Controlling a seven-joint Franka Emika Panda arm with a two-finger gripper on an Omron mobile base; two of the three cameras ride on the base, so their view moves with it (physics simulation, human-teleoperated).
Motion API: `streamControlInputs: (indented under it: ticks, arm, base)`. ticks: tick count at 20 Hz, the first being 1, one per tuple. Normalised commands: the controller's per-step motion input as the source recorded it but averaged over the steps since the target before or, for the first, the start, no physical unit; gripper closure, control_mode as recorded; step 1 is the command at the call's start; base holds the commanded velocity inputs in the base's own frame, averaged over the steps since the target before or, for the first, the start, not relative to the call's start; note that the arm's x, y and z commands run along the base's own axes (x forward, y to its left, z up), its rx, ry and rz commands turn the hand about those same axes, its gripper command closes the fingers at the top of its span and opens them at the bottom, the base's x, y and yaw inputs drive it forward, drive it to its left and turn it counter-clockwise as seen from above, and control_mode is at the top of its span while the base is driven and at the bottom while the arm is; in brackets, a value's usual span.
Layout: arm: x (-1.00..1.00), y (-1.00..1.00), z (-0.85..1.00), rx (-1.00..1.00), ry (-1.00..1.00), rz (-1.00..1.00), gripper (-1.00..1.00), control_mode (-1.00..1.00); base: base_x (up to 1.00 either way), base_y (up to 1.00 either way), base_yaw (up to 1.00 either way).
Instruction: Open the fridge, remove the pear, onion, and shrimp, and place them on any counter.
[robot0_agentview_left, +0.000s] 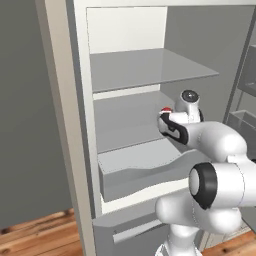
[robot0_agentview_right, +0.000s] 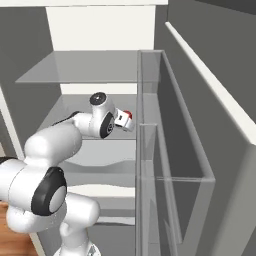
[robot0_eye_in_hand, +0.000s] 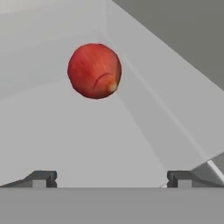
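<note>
Rendered kitchen, tall open fridge with grey shelves, wooden floor beside it

Left base view: camera sits behind the arm on its left, looks forward and slightly down into the open fridge, close enough that shelves and drawer fill most of frame; arm rises from lower right. Right base view: behind the arm on its right, faces the same fridge interior past the open door's clear bins, which crowd the right half; arm rises from lower left. Both share the middle shelf, the upper shelf, the drawer and the arm's wrist. Hand view: rides on the hand, looks along the fingers at the shelf's back corner, very near, onion large in frame.
</note>
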Motion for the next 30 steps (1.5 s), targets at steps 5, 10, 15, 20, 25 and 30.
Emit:
streamControlInputs:
  ticks: [5, 10, 15, 20, 25, 30]
  arm:
    - [0.38, -0.04, 0.00, 0.02, 0.00, 0.00, -1.00, -1.00]
    - [0.42, -0.01, 0.00, 0.04, 0.00, 0.00, -1.00, -1.00]
    - [0.38, -0.04, 0.00, 0.03, 0.00, 0.00, -1.00, -1.00]
    - [0.33, -0.03, -0.01, 0.01, 0.00, 0.00, -1.00, -1.00]
    - [0.30, -0.02, -0.05, 0.00, 0.00, 0.00, -1.00, -1.00]
    - [0.26, -0.01, -0.11, 0.00, 0.00, 0.00, -1.00, -1.00]
  base:
    - [0.00, 0.00, 0.00]
    - [0.00, 0.00, 0.00]
    - [0.00, 0.00, 0.00]
    - [0.00, 0.00, 0.00]
    - [0.00, 0.00, 0.00]
    - [0.00, 0.00, 0.00]
